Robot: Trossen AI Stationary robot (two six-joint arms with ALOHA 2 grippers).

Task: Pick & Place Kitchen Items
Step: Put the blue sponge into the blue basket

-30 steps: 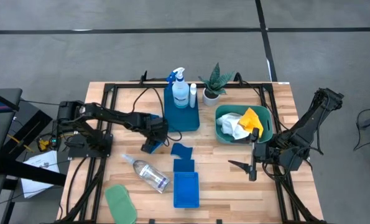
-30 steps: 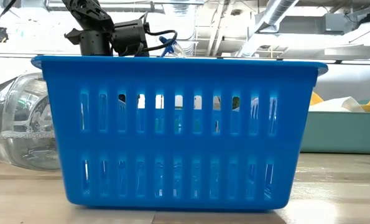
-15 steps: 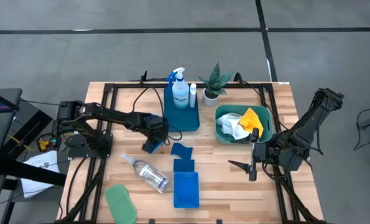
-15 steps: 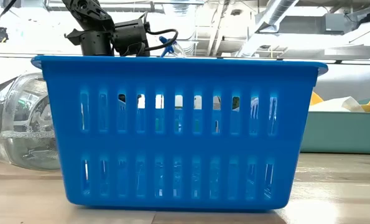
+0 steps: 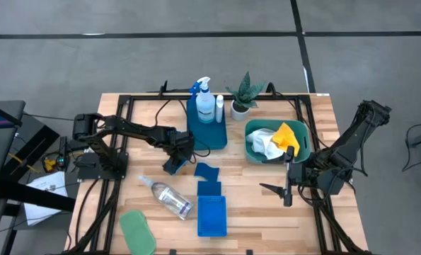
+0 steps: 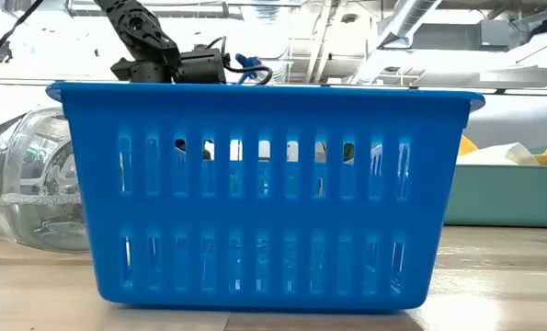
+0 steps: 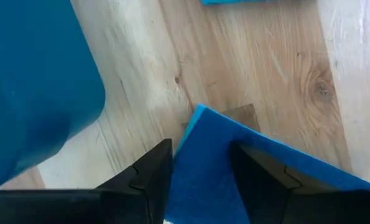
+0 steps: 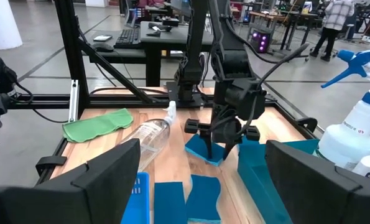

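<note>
My left gripper [image 5: 173,163] points down over a small blue sponge [image 7: 209,134] on the wood beside the blue tray [image 5: 196,138]. Its fingers stand partly open. The sponge shows in the gap between them and runs on past one finger. From the right wrist view, this sponge [image 8: 202,151] sits under the left gripper. Two more blue sponges [image 5: 207,178] lie right of it. A clear bottle [image 5: 166,196] and a green cloth [image 5: 137,230] lie nearer the front edge. My right gripper [image 5: 284,190] waits open, raised, near the teal tub [image 5: 303,145]. My left gripper comes at the sponge from above with its fingers [image 7: 150,177] pointing down over the sponge's corner [image 7: 200,115]. I cannot tell whether the fingers touch the sponge.
The blue tray holds a spray bottle [image 5: 203,95] and a white bottle [image 5: 219,108]. A potted plant [image 5: 242,95] stands behind the tub, which holds white and yellow cloths [image 5: 274,140]. A blue slotted basket [image 5: 211,216] stands at the front; it fills the low view.
My left arm has sunk a little toward the sponge, staying over the same spot. The sponge lies where it was. My right arm has kept still.
</note>
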